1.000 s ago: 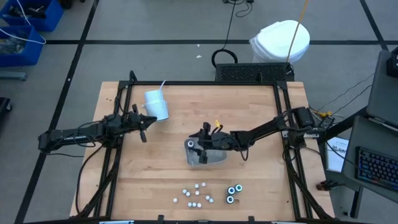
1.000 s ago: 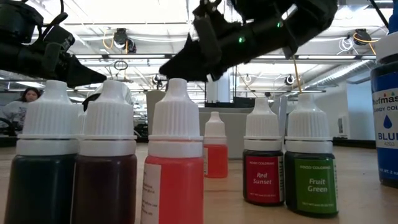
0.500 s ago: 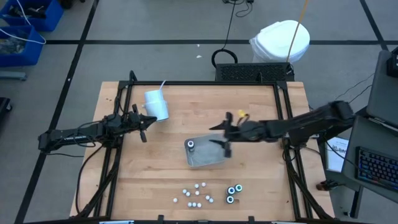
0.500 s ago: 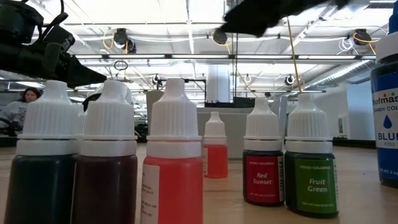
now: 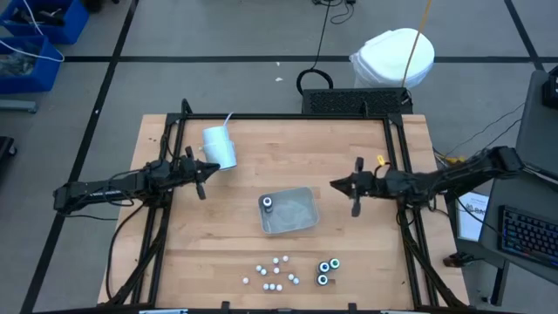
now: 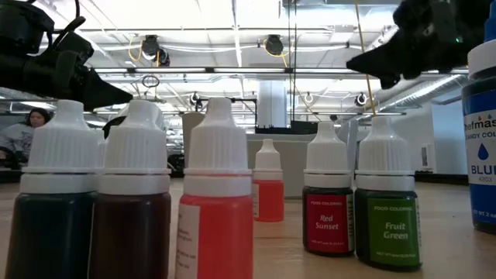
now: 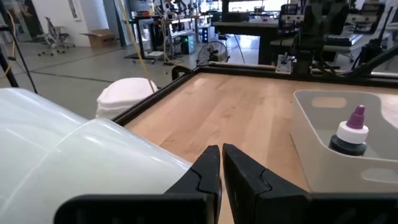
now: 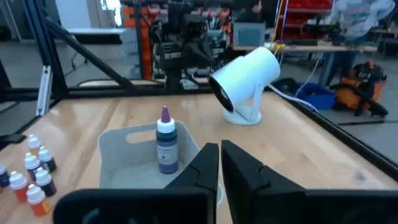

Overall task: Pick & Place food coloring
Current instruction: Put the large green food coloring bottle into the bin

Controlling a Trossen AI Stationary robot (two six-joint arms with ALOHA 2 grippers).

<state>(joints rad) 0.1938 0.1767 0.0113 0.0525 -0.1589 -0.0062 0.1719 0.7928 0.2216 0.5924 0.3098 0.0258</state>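
Observation:
Several food coloring bottles [image 5: 275,273] stand near the table's front edge, with dark round ones [image 5: 327,270] at their right. In the low view they fill the foreground [image 6: 217,194]. One purple-tipped bottle [image 8: 165,146] stands upright in the clear tray [image 5: 296,214] at mid-table. My right gripper [image 5: 335,185] hangs shut and empty to the right of the tray, pointing level at it. My left gripper [image 5: 203,185] waits shut at the left, next to the white lamp [image 5: 220,146].
The white lamp with a cord stands on its base at the far left of the table. Black frame rails [image 5: 401,148] run along the table's left, right and far edges. Bare wood lies between the tray and the bottles.
My right gripper has drawn back from over the tray toward the table's right edge, rising a little, and has shut empty. The purple-tipped bottle stays upright in the tray.

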